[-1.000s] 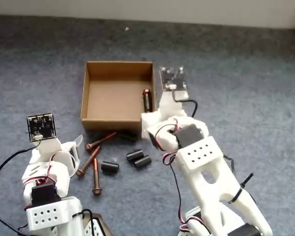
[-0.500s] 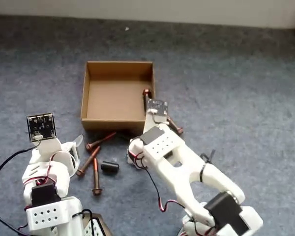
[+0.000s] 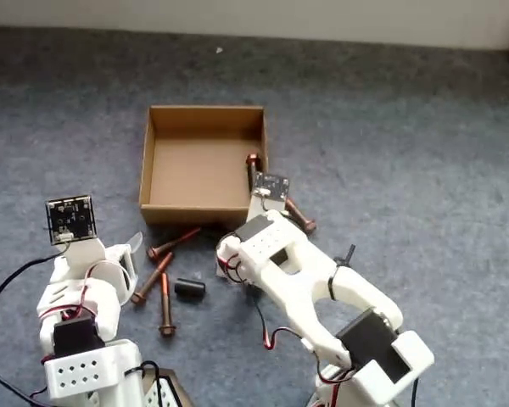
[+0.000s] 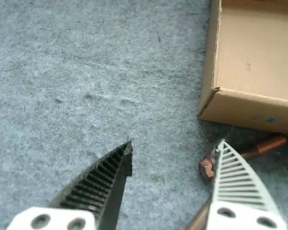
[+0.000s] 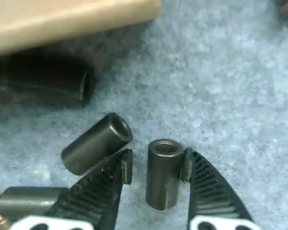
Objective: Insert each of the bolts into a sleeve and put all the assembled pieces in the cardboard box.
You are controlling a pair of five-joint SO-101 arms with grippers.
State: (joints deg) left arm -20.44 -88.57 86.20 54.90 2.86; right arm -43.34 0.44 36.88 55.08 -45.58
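At my remote console, the right gripper [image 5: 156, 165] stood parted around a black sleeve [image 5: 164, 177]: one of its fingers [image 5: 209, 191] touched the sleeve and the other stood just off it. A second sleeve [image 5: 97, 143] lay tilted just beside that one, and a third sleeve [image 5: 48, 84] rested at the foot of the cardboard box [image 5: 62, 19]. On my other feed, the left gripper [image 4: 175, 143] hung wide open over bare carpet with nothing between its black and white fingers. A copper bolt [image 4: 249, 152] lay just beside the white one, near a corner of the box. From the high camera I saw another bolt [image 3: 153, 278] and a third bolt [image 3: 165, 303] lying close together in front of the box, with a lone sleeve [image 3: 189, 288] near them. A bolt head [image 3: 253, 159] showed inside the box against the wall nearest the right arm [image 3: 305, 288]. A further bolt [image 3: 299, 215] lay outside, just past that wall. Blue-grey carpet [image 3: 424, 153] covered the whole work surface, ending at a pale wall [image 3: 322, 17] along the far edge.
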